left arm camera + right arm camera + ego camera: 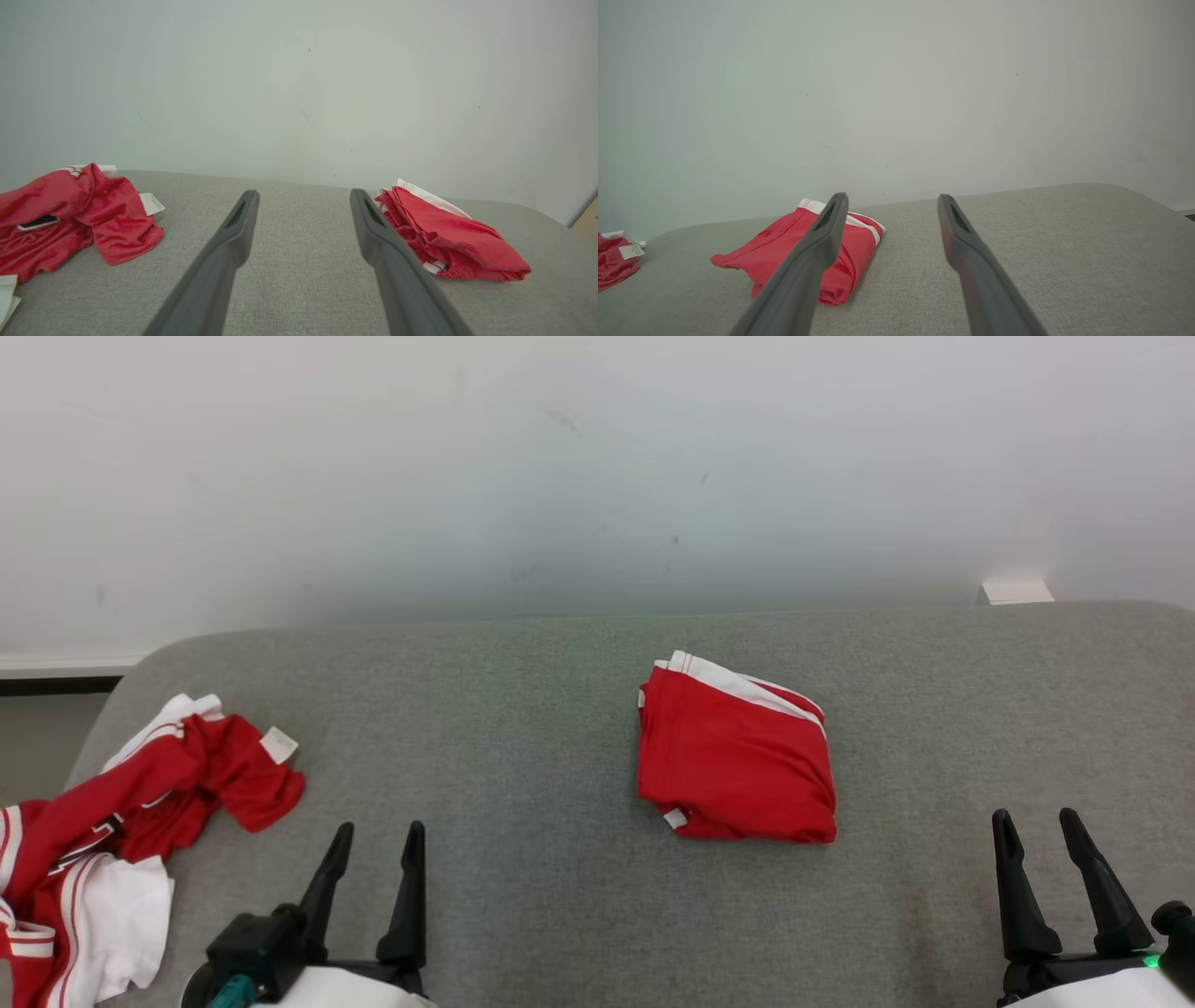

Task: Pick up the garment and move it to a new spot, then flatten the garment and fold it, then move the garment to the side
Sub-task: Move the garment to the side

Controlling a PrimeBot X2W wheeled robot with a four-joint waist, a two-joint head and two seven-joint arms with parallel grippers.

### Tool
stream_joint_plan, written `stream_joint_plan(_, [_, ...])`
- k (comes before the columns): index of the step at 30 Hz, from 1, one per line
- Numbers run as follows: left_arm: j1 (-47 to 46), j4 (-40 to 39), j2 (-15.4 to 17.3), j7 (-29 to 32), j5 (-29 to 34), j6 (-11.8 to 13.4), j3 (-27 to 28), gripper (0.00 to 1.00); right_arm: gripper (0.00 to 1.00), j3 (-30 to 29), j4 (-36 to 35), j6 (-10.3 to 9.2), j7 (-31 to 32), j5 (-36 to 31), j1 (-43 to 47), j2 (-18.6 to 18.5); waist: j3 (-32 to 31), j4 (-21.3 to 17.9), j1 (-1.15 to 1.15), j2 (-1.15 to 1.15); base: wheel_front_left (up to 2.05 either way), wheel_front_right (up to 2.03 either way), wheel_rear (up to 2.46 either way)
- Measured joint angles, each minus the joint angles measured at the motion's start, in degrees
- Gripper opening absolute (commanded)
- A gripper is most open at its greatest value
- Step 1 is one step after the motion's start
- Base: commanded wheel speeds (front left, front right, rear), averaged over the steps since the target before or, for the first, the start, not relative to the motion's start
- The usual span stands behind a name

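Head view has the left gripper (381,828) and the right gripper (1034,814) both at the near edge of the grey padded surface (523,728), each with its two dark fingers spread apart and nothing between them. The folded red garment (738,756) lies a little right of the middle of that surface, white-striped band toward the far edge, well apart from both grippers and nearer the right one. A crumpled pile of red and white clothes (140,803), with a white label (278,745) showing, sits by the left edge near the left gripper. Judging by the neat fold, the remaining step looks like moving the garment aside. The main risk is pinching only the top layers, so the bundle opens as it lifts. Dragging it over the rough cloth could also pull the folds loose, and fingers pushed too deep may snag the padding. Set too near the pile, it could get tangled with it.
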Motion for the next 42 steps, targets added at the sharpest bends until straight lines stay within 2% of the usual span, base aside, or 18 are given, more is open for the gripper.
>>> stream_joint_plan(10, [-0.2,0.2,0.0,0.0,-0.1,-0.4,-2.0,1.00,1.00,2.1,5.2,0.00,1.1,1.6,-2.8,-1.5,0.3,3.0,0.00,0.00,0.00,0.00,0.00])
stream_joint_plan(18, [-2.3,0.0,0.0,0.0,-0.9,-0.8,-3.9,1.00,1.00,3.6,13.1,0.00,4.9,6.1,-15.0,-3.9,3.2,6.4,0.00,0.00,0.00,0.00,0.00])
stream_joint_plan(26, [-3.9,0.2,0.0,0.0,-2.6,-0.8,-4.8,1.00,1.00,4.6,25.6,0.00,14.1,12.5,-26.5,-4.8,6.1,11.1,0.00,0.00,0.00,0.00,0.00])
stream_joint_plan(36, [-4.8,0.2,0.0,0.0,-3.0,-0.6,-5.4,1.00,1.00,3.6,45.7,0.00,31.7,14.7,-36.2,-5.2,8.1,16.5,0.00,0.00,0.00,0.00,0.00])
stream_joint_plan(42, [-5.2,-0.2,0.0,0.0,-3.4,-0.3,-5.5,1.00,1.00,2.9,51.5,0.00,37.9,16.4,-39.7,-3.9,9.0,18.3,0.00,0.00,0.00,0.00,0.00])
